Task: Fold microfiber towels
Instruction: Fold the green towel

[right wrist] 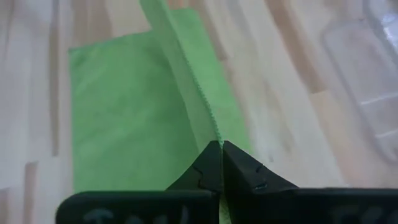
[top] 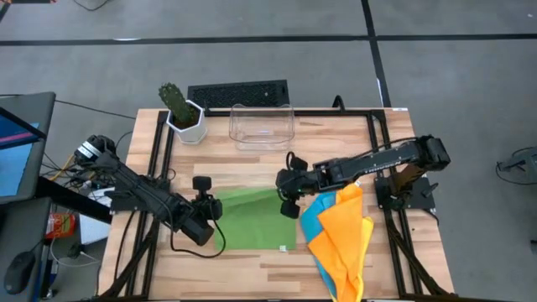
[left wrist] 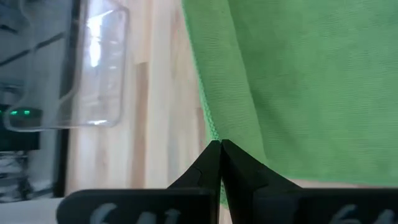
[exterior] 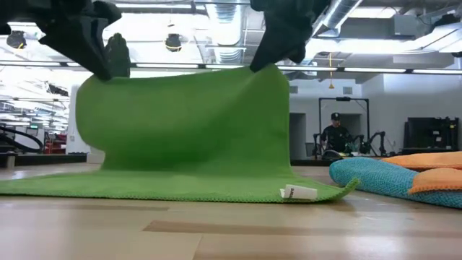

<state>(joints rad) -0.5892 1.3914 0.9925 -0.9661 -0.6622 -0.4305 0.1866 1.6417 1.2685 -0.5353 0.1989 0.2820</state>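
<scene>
Over the pale wooden table [top: 336,260], we hold the soft green microfiber towel [top: 252,220] by its far edge, one corner in each arm. Our left gripper [top: 207,208] has its fingers pressed fully together on the left corner, and our right gripper [top: 289,200] has its fingers closed down to a sliver on the right corner, so the cloth hangs from both like a curtain while its near half lies flat on the table, a small white label [exterior: 298,193] showing at the near right corner. The lifted edge runs left to right between the two grippers, and the resting near edge lies parallel to it, toward the front of the table; as we judge it, the fold turns on carrying the raised edge forward over that flat half. The fabric is limp with a fine nap and a stitched hem. Just to the right lie a blue towel [top: 312,216] and an orange towel [top: 342,239], overlapping in a loose heap. A clear plastic bin [top: 262,126] stands at the back.
</scene>
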